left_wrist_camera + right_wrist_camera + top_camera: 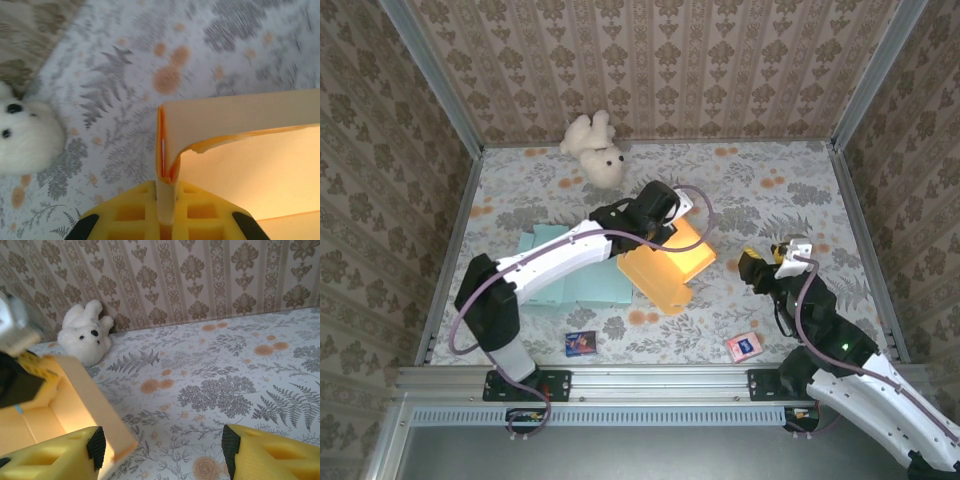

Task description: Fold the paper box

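our left gripper (165,202) has its jaws closed on a thin upright wall of the orange box (250,165), right at the wall's end where it meets the next panel. the paper is squeezed flat between the two yellow fingers. we judge the pinch is placed at a corner so the wall can be steered along its crease rather than buckled mid-panel.

our right gripper (160,450) has its jaws wide apart with nothing between them. it hovers over the table (790,200) at the box's 3 o'clock, apart from it, and in its own wrist view the box's near corner lies at 8 o'clock just by one finger. we read this as waiting ready to take the free side while the left one anchors.

from above, the box sits near the middle of the table and looks only partly formed, with the left arm reaching to it from 8 o'clock. pale blue sheets (570,280) lie just beside it at 9 o'clock, under that arm. a stuffed bear (595,150) rests at 11 o'clock by the far wall. two small cards (580,343) lie at 7 and 5 o'clock near the front edge, well apart from the work.
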You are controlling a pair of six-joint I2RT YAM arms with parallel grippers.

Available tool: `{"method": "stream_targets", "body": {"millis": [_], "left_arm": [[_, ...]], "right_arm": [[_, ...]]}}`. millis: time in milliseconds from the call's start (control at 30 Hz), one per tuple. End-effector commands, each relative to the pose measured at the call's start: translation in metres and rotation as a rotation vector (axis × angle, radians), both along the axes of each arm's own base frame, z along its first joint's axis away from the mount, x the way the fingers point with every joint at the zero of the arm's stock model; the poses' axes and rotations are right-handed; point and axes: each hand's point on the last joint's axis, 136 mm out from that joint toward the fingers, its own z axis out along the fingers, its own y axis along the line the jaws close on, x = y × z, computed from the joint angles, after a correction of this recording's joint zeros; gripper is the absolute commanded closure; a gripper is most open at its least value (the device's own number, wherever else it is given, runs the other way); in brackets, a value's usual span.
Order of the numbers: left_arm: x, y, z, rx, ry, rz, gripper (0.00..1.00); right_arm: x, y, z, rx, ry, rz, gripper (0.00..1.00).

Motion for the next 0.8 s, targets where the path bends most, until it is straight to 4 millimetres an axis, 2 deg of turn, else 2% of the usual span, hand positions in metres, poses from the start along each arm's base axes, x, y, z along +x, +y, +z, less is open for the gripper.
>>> {"method": "stream_targets", "body": {"millis": [0, 100, 333, 467, 600, 767], "left_arm": [[-0.028, 0.002, -0.029, 0.168, 0.158, -0.205, 1.00], [-0.029, -0.006, -0.047, 0.218, 0.208, -0.257, 1.00], [-0.010, -0.025, -0.097, 0.335, 0.237, -0.304, 1.00], [0.000, -0.035, -0.116, 0.406, 0.269, -0.318, 1.00], [0.011, -0.041, -0.124, 0.464, 0.270, -0.317, 0.97], [0.020, -0.045, -0.115, 0.488, 0.241, -0.309, 0.76]], "right_arm": [[-0.005, -0.008, 0.003, 0.019, -0.004, -0.021, 0.34], [-0.007, -0.010, 0.005, 0.030, -0.016, -0.023, 0.34], [-0.006, -0.011, 0.004, 0.026, -0.018, -0.032, 0.34], [-0.005, -0.012, 0.003, 0.021, -0.018, -0.041, 0.34], [-0.004, -0.013, 0.003, 0.014, -0.017, -0.050, 0.34], [-0.004, -0.015, 0.002, 0.008, -0.016, -0.057, 0.34]]}}
